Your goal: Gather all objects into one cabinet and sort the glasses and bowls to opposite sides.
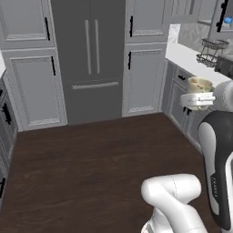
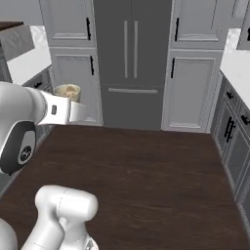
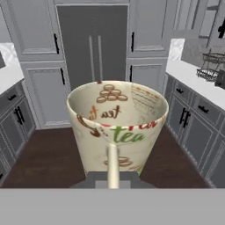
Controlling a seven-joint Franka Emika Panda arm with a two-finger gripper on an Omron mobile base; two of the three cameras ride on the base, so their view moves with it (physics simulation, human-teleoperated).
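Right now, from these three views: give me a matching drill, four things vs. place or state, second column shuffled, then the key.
Things:
1. cream cup
2. gripper
3. wire basket
4. fridge

Place or state:
A. standing on the white counter
B. straight ahead, between grey cabinet doors, doors closed
C. held upright in the air over the dark wood floor
D. shut on a cup's handle

Pairs: 1-C, 2-D, 3-A, 4-B
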